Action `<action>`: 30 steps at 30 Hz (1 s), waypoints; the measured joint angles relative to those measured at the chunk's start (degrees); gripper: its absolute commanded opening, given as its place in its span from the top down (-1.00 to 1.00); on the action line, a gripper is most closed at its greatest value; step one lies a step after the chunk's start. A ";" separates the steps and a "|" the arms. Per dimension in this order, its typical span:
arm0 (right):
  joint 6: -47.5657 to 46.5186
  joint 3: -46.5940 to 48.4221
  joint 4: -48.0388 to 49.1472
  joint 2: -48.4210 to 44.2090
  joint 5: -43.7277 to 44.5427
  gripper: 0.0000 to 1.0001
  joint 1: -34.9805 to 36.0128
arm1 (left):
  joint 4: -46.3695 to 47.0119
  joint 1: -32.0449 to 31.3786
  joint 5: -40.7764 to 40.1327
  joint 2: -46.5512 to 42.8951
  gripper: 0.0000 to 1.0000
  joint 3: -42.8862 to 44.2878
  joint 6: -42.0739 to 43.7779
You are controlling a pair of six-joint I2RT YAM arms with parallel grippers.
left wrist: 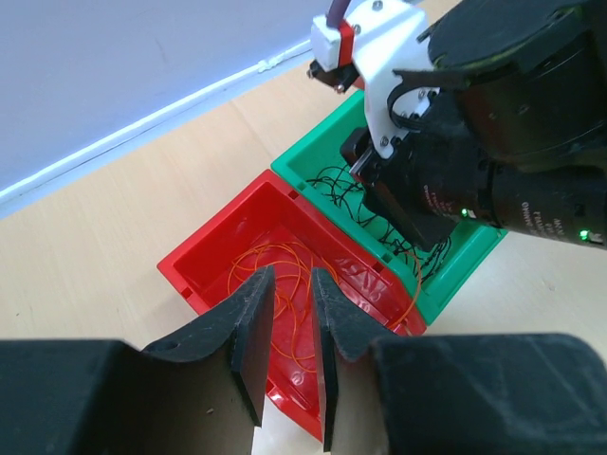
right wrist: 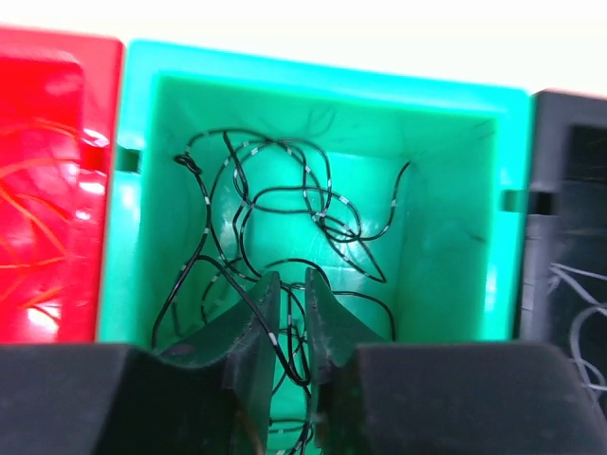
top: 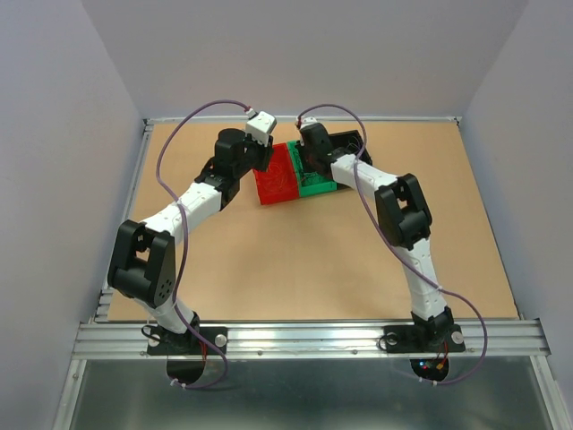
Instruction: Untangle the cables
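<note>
Tan tabletop [top: 269, 278] between grey walls carries three bins touching in a row near its far middle: a red bin [left wrist: 204, 256], a green bin [right wrist: 455, 171] and a black bin [right wrist: 569, 171]. The left gripper [left wrist: 291, 284] hangs over the red bin, its jaws a narrow slit apart with nothing seen between them. The right gripper [right wrist: 289, 284] sits low inside the green bin, jaws a little parted. The cables lie mostly sorted by colour: orange cables [left wrist: 254, 265] looped in the red bin, one strand reaching over into the green bin, black cables [right wrist: 285, 199] loosely clumped in the green one, a few pale strands [right wrist: 580, 284] in the black one. So the sorting looks well along, with a black strand being dropped off. That strand runs by the right fingers; whether it is pinched I cannot tell. The next move likely calls for a straight lift clear of it, minding the other wrist close by.
</note>
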 measured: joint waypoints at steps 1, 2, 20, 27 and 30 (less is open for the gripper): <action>0.15 0.00 0.00 -0.46 0.11 0.41 0.00 | 0.00 0.00 0.00 0.00 0.33 0.00 0.00; 0.22 0.00 0.02 -0.87 0.15 0.37 0.00 | 0.00 0.00 0.00 0.00 0.33 0.00 -0.02; 1.42 -0.11 -0.37 -3.91 2.73 -0.47 0.00 | -0.66 0.00 0.04 0.46 0.33 0.00 0.00; 1.42 -1.38 -0.13 -7.58 2.84 -0.50 0.00 | -0.90 0.00 0.04 0.98 0.33 0.00 0.00; 1.36 -1.62 -0.02 -8.02 2.38 -0.45 0.00 | -0.90 0.00 0.07 1.05 0.33 0.00 0.02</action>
